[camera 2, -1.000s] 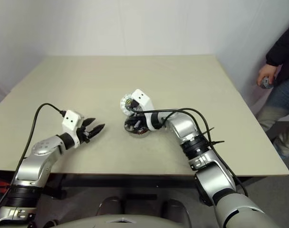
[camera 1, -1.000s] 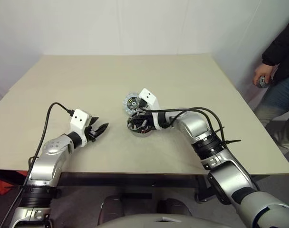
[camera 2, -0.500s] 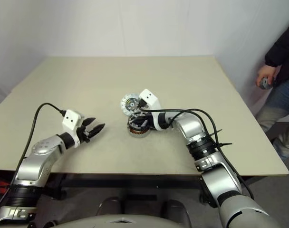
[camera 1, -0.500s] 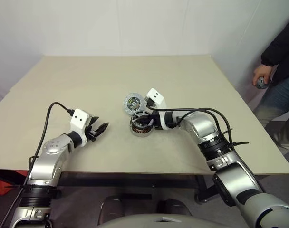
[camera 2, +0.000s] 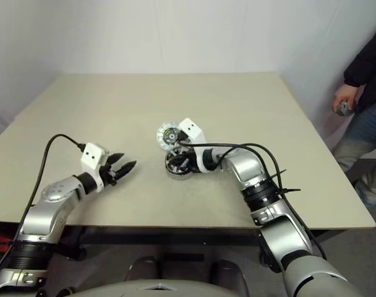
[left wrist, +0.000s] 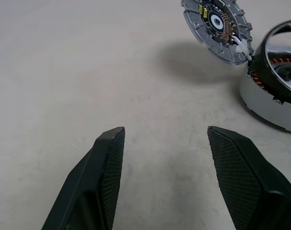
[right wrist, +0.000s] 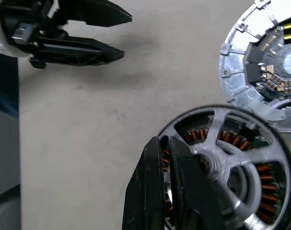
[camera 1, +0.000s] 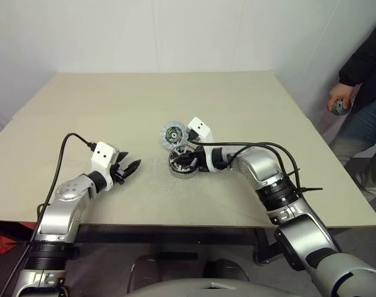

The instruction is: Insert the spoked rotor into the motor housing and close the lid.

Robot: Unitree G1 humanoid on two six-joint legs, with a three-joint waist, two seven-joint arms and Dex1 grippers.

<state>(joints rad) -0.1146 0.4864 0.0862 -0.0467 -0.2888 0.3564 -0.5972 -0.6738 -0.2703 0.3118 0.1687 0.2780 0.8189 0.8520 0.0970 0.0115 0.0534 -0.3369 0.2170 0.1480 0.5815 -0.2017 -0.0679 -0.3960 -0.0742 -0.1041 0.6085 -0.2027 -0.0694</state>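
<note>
Right claw (right wrist: 165,143) pinched over spoked rotor (right wrist: 227,158)

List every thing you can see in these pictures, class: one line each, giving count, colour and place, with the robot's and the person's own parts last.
table: one, beige, under everything.
motor housing: one, silver-grey with copper-brown windings, mid-table.
spoked rotor: one, black ring with grey spokes, tilted over the housing's windings.
lid: one, silvery-white, lying open, joined to the housing's far rim.
small object: one, grey, in the person's hand.
left tool: black, open, hovering left of the housing.
right tool: black, shut, over the rotor.
person's hand: one, beside the table's right edge.
</note>
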